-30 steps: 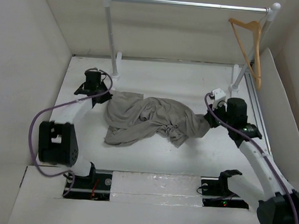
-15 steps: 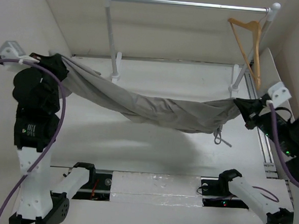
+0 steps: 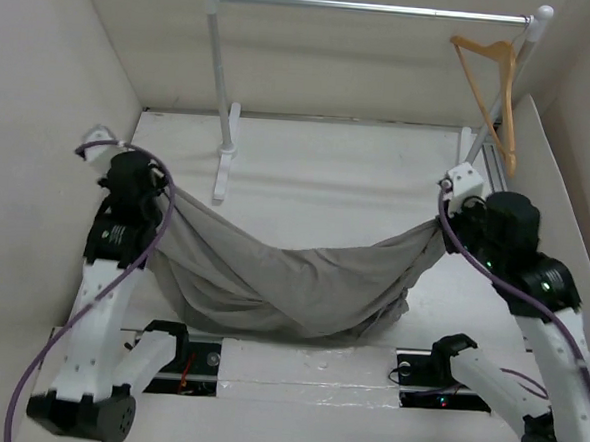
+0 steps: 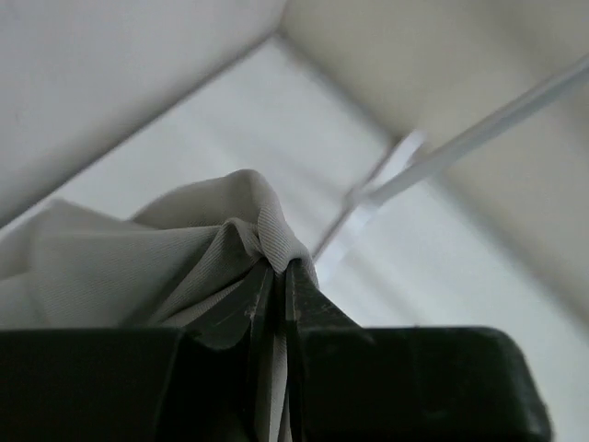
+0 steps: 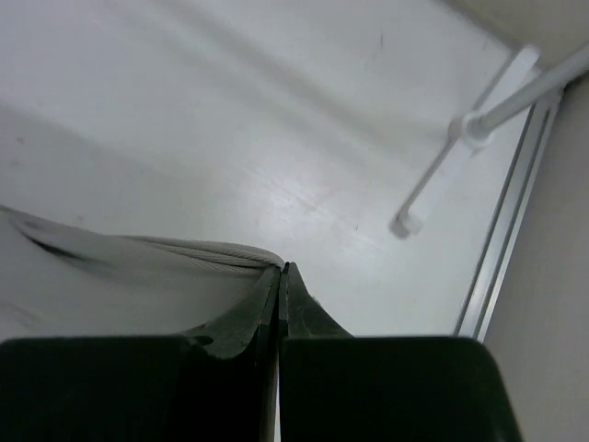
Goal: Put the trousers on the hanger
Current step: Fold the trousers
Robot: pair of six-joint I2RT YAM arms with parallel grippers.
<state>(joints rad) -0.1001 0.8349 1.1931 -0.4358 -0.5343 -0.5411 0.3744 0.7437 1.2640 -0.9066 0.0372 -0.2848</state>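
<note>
The grey-beige trousers (image 3: 291, 281) hang stretched between both arms, sagging in the middle down to the table's near edge. My left gripper (image 3: 154, 204) is shut on their left end; the pinched cloth (image 4: 248, 207) bulges above my closed left gripper (image 4: 279, 269). My right gripper (image 3: 441, 222) is shut on their right end; a thin edge of cloth (image 5: 184, 250) runs into my closed right gripper (image 5: 282, 269). The tan wooden hanger (image 3: 491, 88) hangs by its hook at the right end of the rail, apart from both grippers.
A silver rail (image 3: 373, 6) on white posts (image 3: 217, 66) spans the back of the table. Its right post foot (image 5: 405, 224) and a metal track (image 5: 506, 221) lie along the right wall. Beige walls enclose the left, back and right.
Both arms have come down and inward toward the near side. The trousers, stretched high and taut before, now sag lower with their middle by the table's front edge.
</note>
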